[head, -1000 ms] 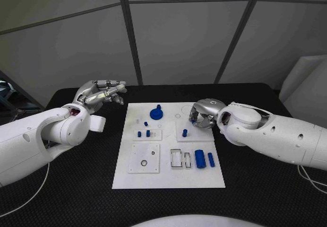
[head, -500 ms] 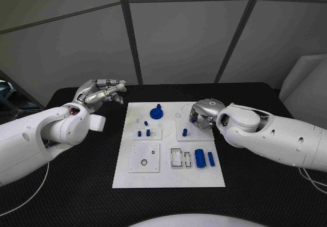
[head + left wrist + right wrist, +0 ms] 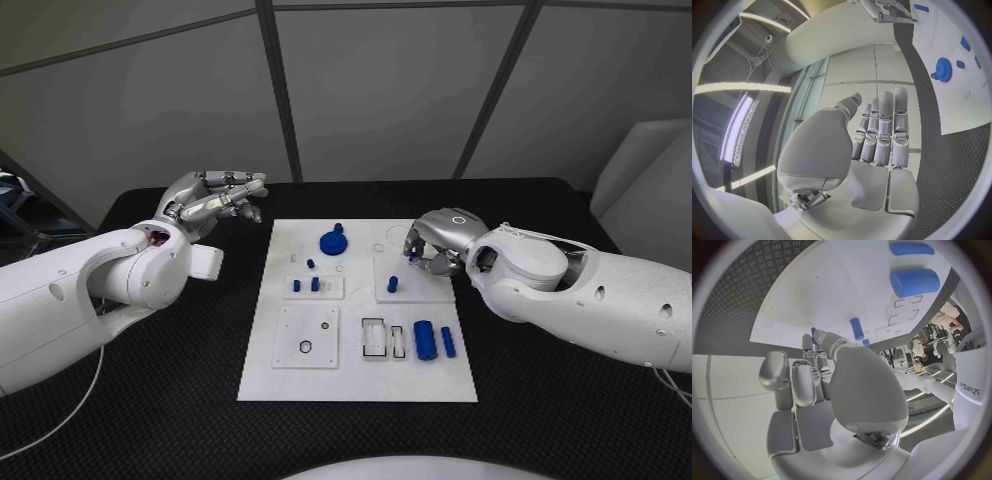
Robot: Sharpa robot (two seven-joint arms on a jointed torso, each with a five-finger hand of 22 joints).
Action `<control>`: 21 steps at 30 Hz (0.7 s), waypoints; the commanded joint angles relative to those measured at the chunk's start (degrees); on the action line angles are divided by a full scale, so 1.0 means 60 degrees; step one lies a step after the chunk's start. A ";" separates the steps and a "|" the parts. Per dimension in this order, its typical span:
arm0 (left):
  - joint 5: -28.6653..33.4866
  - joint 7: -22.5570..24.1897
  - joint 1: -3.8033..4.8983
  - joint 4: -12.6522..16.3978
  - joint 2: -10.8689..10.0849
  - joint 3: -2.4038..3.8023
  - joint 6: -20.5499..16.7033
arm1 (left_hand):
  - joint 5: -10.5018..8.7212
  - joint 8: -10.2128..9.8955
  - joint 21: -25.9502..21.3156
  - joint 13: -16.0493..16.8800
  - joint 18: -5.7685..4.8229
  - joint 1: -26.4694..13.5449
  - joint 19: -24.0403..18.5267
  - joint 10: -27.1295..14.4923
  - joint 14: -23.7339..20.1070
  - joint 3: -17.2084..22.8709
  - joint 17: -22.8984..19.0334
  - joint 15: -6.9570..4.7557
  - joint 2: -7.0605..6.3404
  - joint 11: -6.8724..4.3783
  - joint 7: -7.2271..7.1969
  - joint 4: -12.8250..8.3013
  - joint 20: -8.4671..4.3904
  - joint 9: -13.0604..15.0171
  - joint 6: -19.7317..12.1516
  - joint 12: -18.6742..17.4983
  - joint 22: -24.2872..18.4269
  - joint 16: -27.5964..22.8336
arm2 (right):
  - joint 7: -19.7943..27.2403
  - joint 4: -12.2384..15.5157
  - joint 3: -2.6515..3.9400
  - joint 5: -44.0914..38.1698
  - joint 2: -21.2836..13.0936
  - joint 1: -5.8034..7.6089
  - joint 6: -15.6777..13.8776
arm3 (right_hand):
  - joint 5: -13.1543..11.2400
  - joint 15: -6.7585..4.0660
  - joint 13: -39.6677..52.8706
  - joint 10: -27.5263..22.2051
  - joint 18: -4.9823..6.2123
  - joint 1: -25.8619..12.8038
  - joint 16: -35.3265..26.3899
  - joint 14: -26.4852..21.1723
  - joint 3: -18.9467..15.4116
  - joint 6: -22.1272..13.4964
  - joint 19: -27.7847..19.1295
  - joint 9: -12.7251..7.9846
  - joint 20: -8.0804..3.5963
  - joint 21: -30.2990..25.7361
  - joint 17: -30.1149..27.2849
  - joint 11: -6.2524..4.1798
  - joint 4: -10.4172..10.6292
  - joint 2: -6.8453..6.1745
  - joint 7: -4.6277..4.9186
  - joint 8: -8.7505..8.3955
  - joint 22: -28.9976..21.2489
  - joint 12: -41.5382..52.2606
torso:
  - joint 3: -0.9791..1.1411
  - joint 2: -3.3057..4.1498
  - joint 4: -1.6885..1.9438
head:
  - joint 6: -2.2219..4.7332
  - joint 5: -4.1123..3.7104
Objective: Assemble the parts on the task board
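The white task board (image 3: 361,375) lies mid-table. On it are a blue gear (image 3: 333,240), short blue pegs (image 3: 306,284), an upright blue peg (image 3: 392,284), a thick blue cylinder (image 3: 424,338) and a thin rod (image 3: 447,340). My right hand (image 3: 434,243) hovers over the board's far right part, fingers curled in, pinching a small blue part (image 3: 815,333) at its fingertips; the upright peg (image 3: 856,328) stands just nearer me and to the left. My left hand (image 3: 216,198) is raised off the board's far left corner, fingers apart and holding nothing (image 3: 879,130). The gear (image 3: 942,67) shows beside it.
A raised white plate with an oval hole (image 3: 307,335) sits on the board's near left, and rectangular slots (image 3: 384,337) lie beside the cylinder. Black ribbed table (image 3: 173,400) surrounds the board. Grey wall panels stand behind.
My right hand is still beside the upright peg. The left hand has not moved.
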 commanded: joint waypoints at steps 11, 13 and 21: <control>0.0045 0.0029 0.0010 -0.0042 0.0077 0.0003 0.0081 | 0.0059 -0.0007 -0.0036 -0.0001 -0.0120 0.0041 0.0060 -0.0113 -0.0055 -0.0073 -0.0014 0.0034 0.0040 -0.0001 0.0044 0.0016 -0.0007 -0.0012 -0.0047 0.0062 -0.0027 -0.0042 | 0.0094 0.1151 0.0235 0.0343 -0.0162 0.0032 -0.0881 | 0.0054 -0.0062 -0.0011 0.0078 -0.0167 -0.0066 0.0070 0.0457 0.0011 0.0062 0.0121 -0.0004 0.0016 0.0061 0.0055 -0.0080 -0.0047 -0.0023 -0.0015 -0.0005 0.0072 -0.0044 | 0.0009 0.0019 -0.0001 | 0.0053 0.0063; 0.0045 0.0011 0.0010 -0.0059 0.0104 0.0001 0.0083 | 0.0059 -0.0007 -0.0036 -0.0001 -0.0120 0.0041 0.0060 -0.0113 -0.0055 -0.0073 -0.0014 0.0034 0.0040 -0.0001 0.0044 0.0016 -0.0007 -0.0012 -0.0047 0.0062 -0.0027 -0.0042 | 0.0142 0.1340 0.0244 0.0451 -0.0064 0.0032 -0.0870 | 0.0054 -0.0062 -0.0011 0.0078 -0.0167 -0.0066 0.0070 0.0457 0.0011 0.0062 0.0121 -0.0004 0.0016 0.0061 0.0055 -0.0080 -0.0047 -0.0023 -0.0015 -0.0005 0.0072 -0.0044 | 0.0015 0.0024 -0.0007 | 0.0045 0.0124; 0.0045 -0.0027 0.0013 -0.0132 0.0301 -0.0012 0.0090 | 0.0061 -0.0009 -0.0044 -0.0002 -0.0120 0.0043 0.0062 -0.0125 -0.0058 -0.0076 -0.0016 0.0038 0.0049 0.0005 0.0051 0.0018 -0.0005 -0.0014 -0.0057 0.0065 -0.0033 -0.0045 | 0.0408 0.1421 0.0169 0.0891 0.0815 0.0031 -0.0581 | 0.0066 -0.0062 -0.0013 0.0077 -0.0160 -0.0089 0.0055 0.0455 0.0021 0.0055 0.0099 -0.0005 0.0016 0.0042 0.0027 -0.0078 -0.0050 -0.0020 -0.0013 -0.0015 0.0041 -0.0065 | -0.0017 0.0026 0.0029 | -0.0073 0.0463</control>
